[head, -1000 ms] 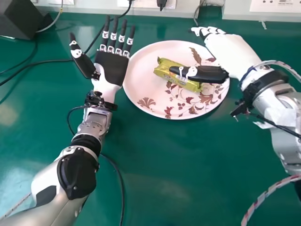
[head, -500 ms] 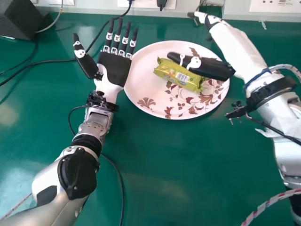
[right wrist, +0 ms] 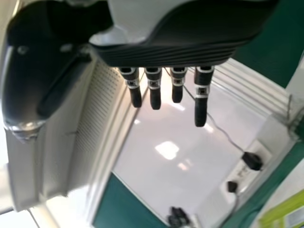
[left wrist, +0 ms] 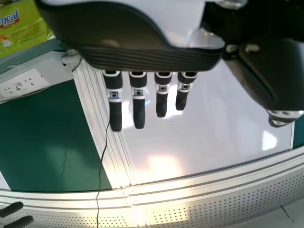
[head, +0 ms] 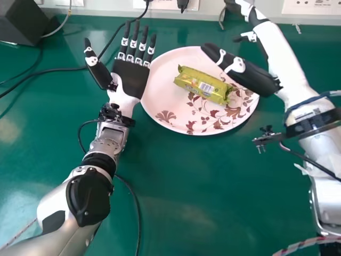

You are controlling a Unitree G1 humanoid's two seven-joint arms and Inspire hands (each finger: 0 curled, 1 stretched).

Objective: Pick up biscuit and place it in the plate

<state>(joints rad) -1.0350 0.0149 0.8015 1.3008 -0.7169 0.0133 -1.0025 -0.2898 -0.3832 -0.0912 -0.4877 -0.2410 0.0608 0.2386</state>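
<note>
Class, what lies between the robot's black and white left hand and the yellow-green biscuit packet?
In the head view, a bare pink stretch of the round patterned plate lies between the left hand and the packet.

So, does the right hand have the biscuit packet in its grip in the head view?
No, the yellow-green biscuit packet lies on the floral plate, and the right hand is open, holding nothing.
</note>
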